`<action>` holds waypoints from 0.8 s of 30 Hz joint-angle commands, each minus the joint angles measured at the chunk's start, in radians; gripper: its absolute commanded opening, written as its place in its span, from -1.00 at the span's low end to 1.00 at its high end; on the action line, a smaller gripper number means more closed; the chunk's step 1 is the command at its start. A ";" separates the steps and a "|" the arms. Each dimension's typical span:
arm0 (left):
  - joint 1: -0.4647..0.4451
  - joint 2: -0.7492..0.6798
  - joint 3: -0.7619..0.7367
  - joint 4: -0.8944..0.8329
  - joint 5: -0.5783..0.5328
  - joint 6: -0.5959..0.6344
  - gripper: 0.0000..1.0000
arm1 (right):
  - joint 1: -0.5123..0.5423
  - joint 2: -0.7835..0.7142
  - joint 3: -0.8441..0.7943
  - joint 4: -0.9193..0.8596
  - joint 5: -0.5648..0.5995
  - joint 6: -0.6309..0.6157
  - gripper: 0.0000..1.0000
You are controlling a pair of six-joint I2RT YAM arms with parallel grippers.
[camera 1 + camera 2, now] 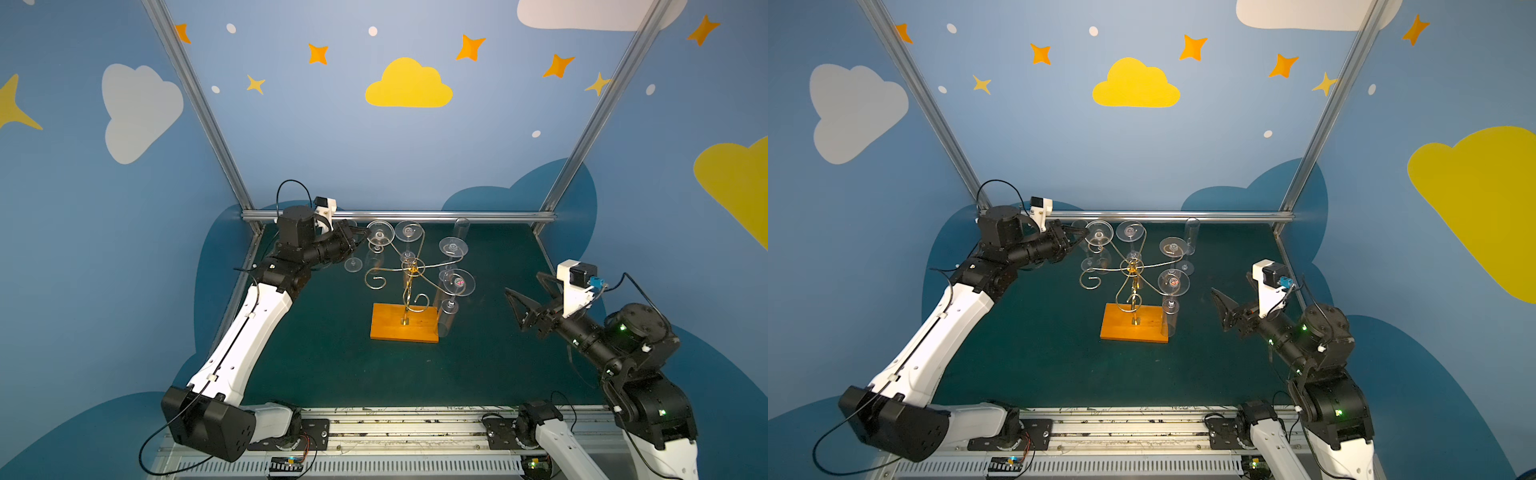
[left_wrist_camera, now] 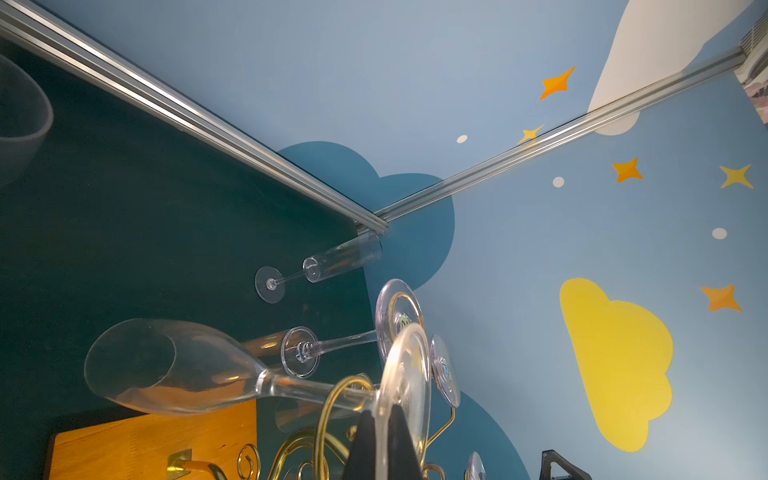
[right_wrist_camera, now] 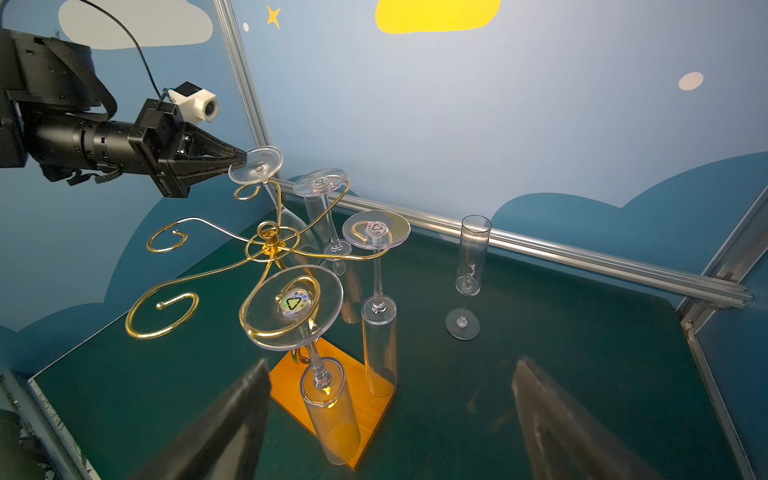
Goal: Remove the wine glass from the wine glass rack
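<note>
- The wine glass rack stands at the centre of the frame in both top views. I count four hanging glasses, bowls down, and two bare curls.
- The left gripper, upper left of the right wrist view, is clamped on the foot rim of the wine glass.
- That glass's stem sits inside its curl, so I judge it gripped but not yet drawn clear.
- The right gripper, right of the frame, has its jaws wide, holds nothing and is well apart from the rack.
- One flute stands upright on the mat, right of the rack, and looks empty.
</note>
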 commanded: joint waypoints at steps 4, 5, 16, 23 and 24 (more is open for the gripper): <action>-0.042 0.009 0.039 0.056 0.014 0.010 -0.94 | 0.003 -0.003 -0.010 -0.005 0.012 -0.018 0.80; -0.049 0.004 0.034 0.056 0.012 0.008 -0.94 | 0.003 -0.001 -0.011 -0.003 0.012 -0.018 0.80; -0.075 -0.150 -0.095 0.015 -0.033 0.009 -0.94 | 0.003 -0.004 -0.026 0.011 0.000 0.003 0.80; -0.075 -0.241 -0.143 -0.022 -0.074 0.008 -0.94 | 0.003 -0.009 -0.029 0.019 0.000 0.018 0.80; -0.075 -0.257 -0.153 -0.029 -0.090 0.010 -0.94 | 0.003 -0.009 -0.030 0.018 0.000 0.020 0.80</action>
